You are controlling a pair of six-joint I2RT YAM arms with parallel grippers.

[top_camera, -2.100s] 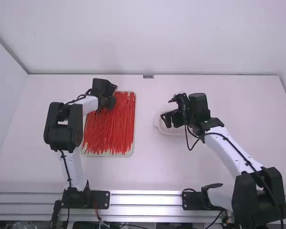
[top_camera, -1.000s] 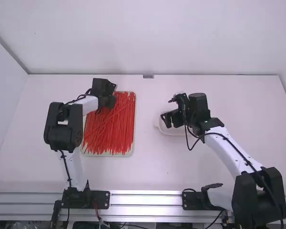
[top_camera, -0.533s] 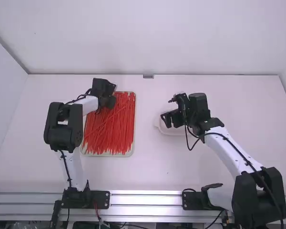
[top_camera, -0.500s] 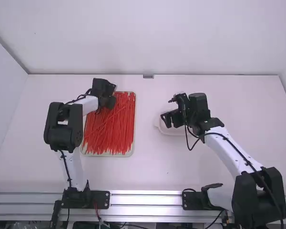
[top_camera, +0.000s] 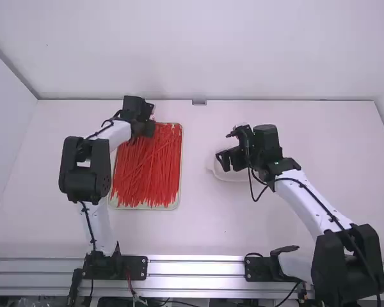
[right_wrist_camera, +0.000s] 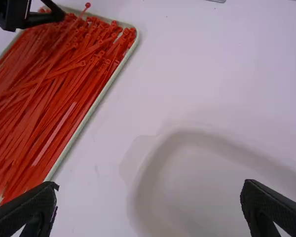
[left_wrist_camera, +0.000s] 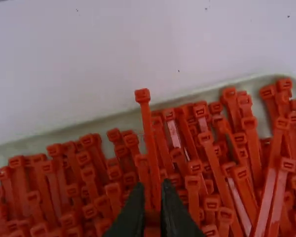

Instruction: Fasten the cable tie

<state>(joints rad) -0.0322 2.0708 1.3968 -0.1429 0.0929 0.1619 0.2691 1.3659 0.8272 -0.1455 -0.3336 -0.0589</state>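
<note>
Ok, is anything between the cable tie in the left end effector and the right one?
Yes. The left end effector grips one cable tie over the tray; only the tray's right part, with its ties, and bare table separate it from the open right end effector.

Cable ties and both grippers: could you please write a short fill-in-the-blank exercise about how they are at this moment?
1. The left gripper is shut on one red ____.
2. The right gripper hangs ____ over the white bowl.
3. The pile of ties lies in a flat ____.

Missing words: cable tie; open; tray.
</note>
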